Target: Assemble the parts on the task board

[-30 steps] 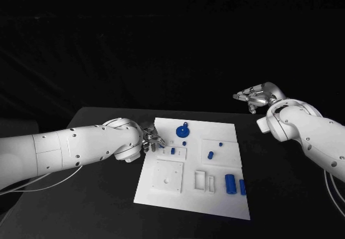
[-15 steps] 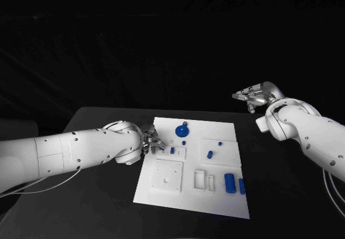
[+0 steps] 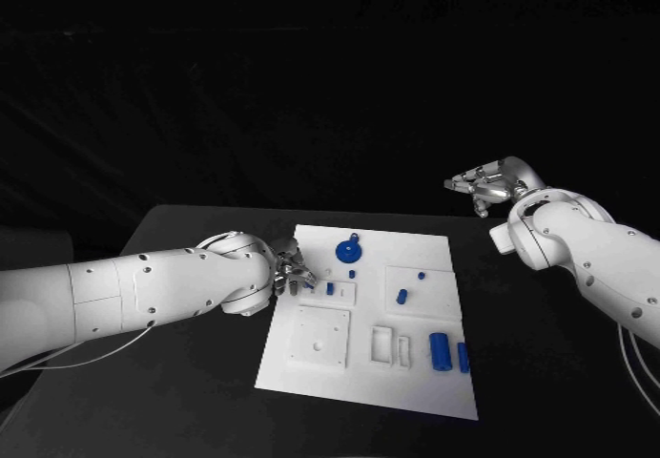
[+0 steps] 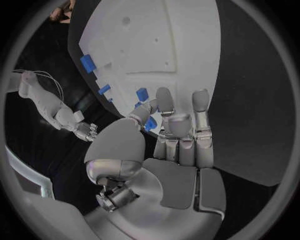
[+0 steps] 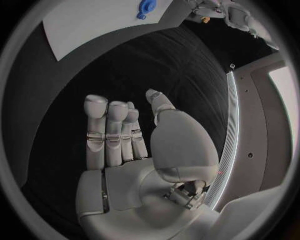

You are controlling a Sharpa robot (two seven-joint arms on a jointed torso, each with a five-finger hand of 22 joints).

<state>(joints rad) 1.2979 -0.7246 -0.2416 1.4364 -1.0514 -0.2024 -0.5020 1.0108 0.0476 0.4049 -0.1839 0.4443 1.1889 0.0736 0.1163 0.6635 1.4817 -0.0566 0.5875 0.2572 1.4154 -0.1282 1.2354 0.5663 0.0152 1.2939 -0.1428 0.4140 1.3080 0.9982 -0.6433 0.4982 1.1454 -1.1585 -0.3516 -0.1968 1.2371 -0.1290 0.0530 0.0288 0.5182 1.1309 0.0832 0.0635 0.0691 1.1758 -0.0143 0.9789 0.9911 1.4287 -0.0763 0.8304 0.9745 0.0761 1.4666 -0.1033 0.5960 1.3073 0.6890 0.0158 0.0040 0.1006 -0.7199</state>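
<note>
The white task board (image 3: 330, 382) lies mid-table with several blue parts on it: a round disc (image 3: 349, 251), small pieces (image 3: 402, 296) and two cylinders (image 3: 441, 351) near its right edge. My left hand (image 3: 292, 272) is at the board's left edge, its fingertips close beside a small blue piece (image 3: 332, 286). In the left wrist view the left hand (image 4: 178, 145) reaches over the board (image 4: 162, 45) with thumb and finger closed together, and a blue piece (image 4: 150, 124) shows just past one bent finger. My right hand (image 3: 488, 186) is raised beyond the board's far right corner, fingers apart and holding nothing (image 5: 134, 145).
The black table (image 3: 165, 382) surrounds the board. A raised square plate (image 3: 323, 336) and slotted blocks (image 3: 391, 345) sit on the board's near half. The right wrist view catches the board's corner (image 5: 87, 25) and the disc (image 5: 145, 7).
My left arm has edged slightly towards the board, bringing the fingers closer to the small blue piece. The right hand and the parts have not moved.
</note>
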